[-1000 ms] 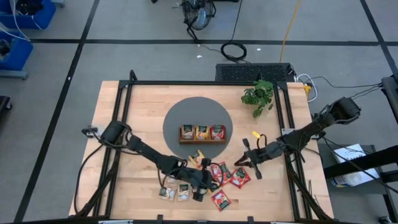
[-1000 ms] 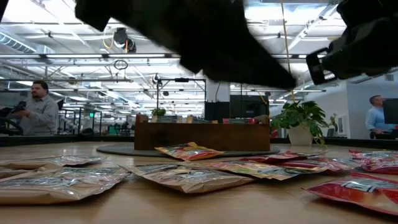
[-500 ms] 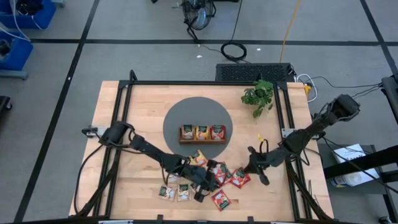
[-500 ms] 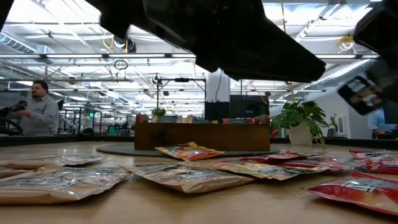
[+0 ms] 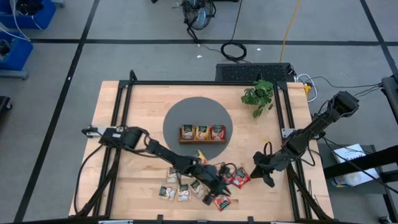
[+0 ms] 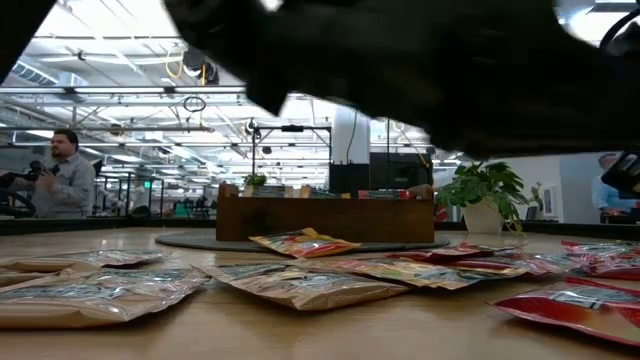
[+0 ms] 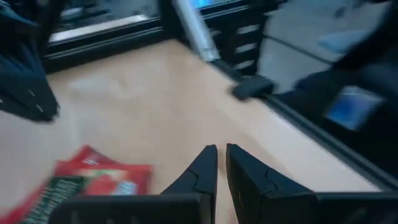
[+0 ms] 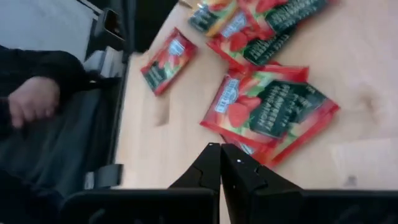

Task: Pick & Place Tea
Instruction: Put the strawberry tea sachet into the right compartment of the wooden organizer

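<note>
The right gripper (image 8: pixel 221 149) had its fingers pressed together with nothing in them, sitting low just beside a red tea sachet (image 8: pixel 270 111) at the right edge of the pile. The left gripper (image 7: pixel 221 152) was nearly closed too, empty, out over the red tea sachets (image 5: pixel 221 200) near the front of the table (image 5: pixel 143 106). The rest of the tea lay scattered on the wood in front of the wooden tray (image 5: pixel 202 133), which already held three sachets.

Left tool (image 7: pixel 221 163) nearly closed, apparently empty — red sachet (image 7: pixel 93 182) beside it on table (image 7: pixel 143 99).
</note>
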